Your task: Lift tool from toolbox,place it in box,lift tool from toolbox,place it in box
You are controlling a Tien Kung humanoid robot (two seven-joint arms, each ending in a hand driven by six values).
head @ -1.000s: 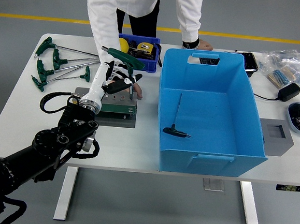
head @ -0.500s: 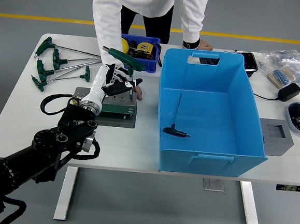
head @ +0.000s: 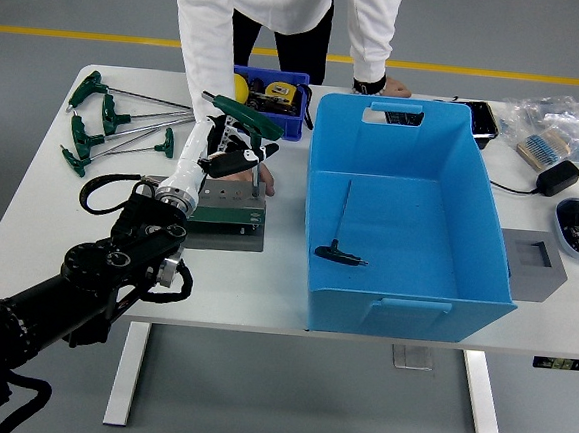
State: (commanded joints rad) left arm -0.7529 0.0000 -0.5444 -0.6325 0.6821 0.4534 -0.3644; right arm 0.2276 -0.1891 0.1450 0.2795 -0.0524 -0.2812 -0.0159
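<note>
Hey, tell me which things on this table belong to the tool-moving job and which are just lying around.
Job:
left hand
green-handled tool at that hand
grey toolbox
blue box
T-handle key in it

Lying about:
green T-handle keys
small blue bin
black adapter

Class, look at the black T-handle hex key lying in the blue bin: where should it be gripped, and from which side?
Grip the T-handle hex key at its thick black crossbar handle, from above. It lies flat on the blue bin floor; its shaft looks too thin.

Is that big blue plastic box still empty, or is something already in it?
Not empty. One black-handled T-shaped hex key lies on the floor of the big blue plastic box, near its front wall. The rest of the floor is bare.
</note>
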